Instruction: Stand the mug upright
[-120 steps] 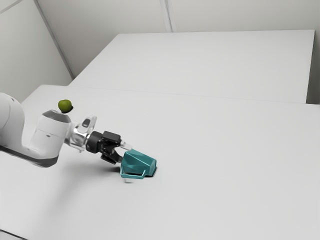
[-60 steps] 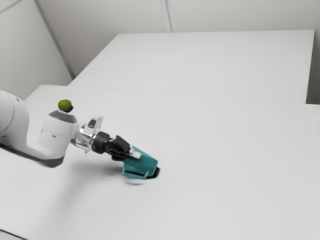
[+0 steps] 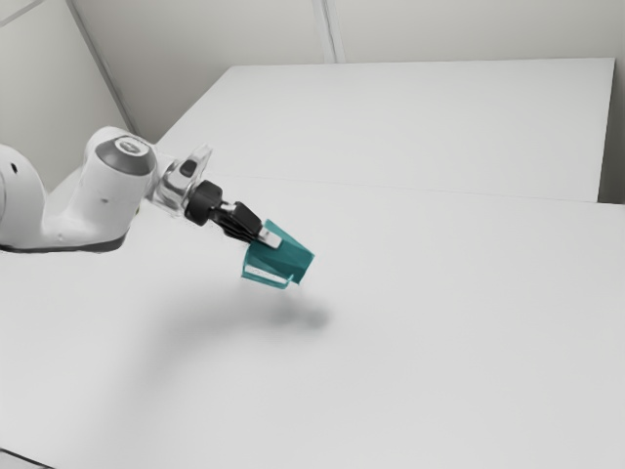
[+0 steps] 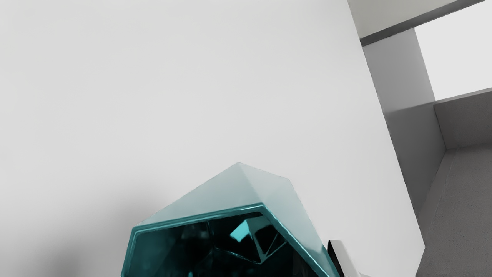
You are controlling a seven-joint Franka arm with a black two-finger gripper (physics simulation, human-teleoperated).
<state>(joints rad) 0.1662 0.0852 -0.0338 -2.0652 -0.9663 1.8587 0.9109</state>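
A teal mug (image 3: 291,260) hangs tilted above the table (image 3: 439,332), mouth toward the gripper (image 3: 269,238), which pinches its wall (image 4: 294,215) near the rim (image 4: 196,216) — a fair hold. Likely light, stiff and slick, it could pivot there; the handle (image 3: 266,277) — thinner — looks the poorer grip.

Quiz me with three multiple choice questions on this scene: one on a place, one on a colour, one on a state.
1. Where is the mug?
A) above the table
B) on the floor
C) in a drawer

2. Which colour is the mug?
A) red
B) yellow
C) teal

3. How is it held?
A) upright
B) tilted
C) upside down

1 A: its shadow lies on the table, apart from it.
2 C: both views show teal.
3 B: its base points obliquely downward, away from the gripper.
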